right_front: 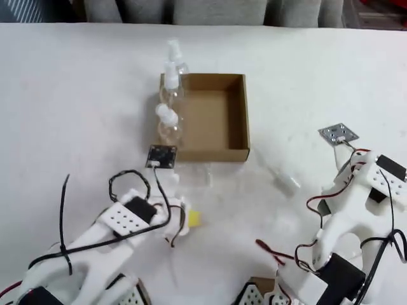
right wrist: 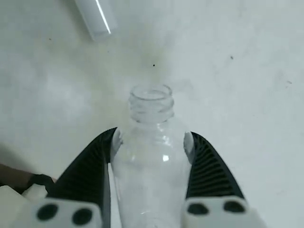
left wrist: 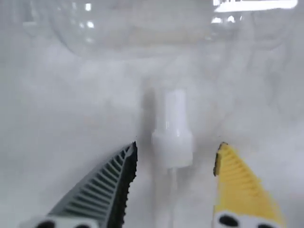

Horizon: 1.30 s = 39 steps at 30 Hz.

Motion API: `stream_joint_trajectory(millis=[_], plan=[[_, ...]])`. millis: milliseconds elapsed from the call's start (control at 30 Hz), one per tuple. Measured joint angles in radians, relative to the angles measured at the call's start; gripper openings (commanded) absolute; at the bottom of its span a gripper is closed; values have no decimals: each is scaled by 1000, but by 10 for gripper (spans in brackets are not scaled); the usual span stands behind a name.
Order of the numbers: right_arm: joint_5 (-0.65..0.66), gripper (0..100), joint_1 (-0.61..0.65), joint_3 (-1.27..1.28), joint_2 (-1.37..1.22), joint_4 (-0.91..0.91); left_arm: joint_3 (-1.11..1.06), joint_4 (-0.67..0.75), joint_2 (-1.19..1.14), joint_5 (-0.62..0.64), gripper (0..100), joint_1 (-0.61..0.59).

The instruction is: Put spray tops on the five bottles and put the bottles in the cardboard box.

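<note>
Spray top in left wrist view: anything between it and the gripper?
Nothing visible: the spray top lies inside the open left gripper, with a bare gap on each side.

brown box (right_front: 215,119), clear bottle (right wrist: 151,159), white spray top (left wrist: 172,135)

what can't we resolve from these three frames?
High view: the clear bottles along one wall of the cardboard box overlap, so their count is unclear, as is whether they stand inside or outside it.
Left wrist view: the rounded clear shape beyond the spray top is blurred and cut by the edge.
Right wrist view: the uncapped bottle in the right gripper has its base cut off, and the white piece is cut by the edge.
</note>
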State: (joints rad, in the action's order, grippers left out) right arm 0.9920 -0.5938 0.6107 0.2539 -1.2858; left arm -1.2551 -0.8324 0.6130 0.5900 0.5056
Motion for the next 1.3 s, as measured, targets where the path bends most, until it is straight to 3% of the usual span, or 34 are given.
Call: stream_joint_trajectory(millis=[167, 533, 833, 900, 1033, 1100, 1300], plan=[[0, 16, 0, 0, 0, 0, 0, 17, 0, -15, 308, -2], [0, 16, 0, 0, 0, -3, 0, 37, -6, -21, 226, -2], [0, 16, 0, 0, 0, -21, 103, 54, -236, -25, 221, -2], [0, 16, 0, 0, 0, -21, 110, 54, -247, -23, 195, -2], [0, 16, 0, 0, 0, -21, 112, 54, -245, -21, 5, -2], [0, 16, 0, 0, 0, -21, 117, 57, -247, -25, 55, 2], [0, 16, 0, 0, 0, -28, 123, 61, -253, -26, 21, 3]])
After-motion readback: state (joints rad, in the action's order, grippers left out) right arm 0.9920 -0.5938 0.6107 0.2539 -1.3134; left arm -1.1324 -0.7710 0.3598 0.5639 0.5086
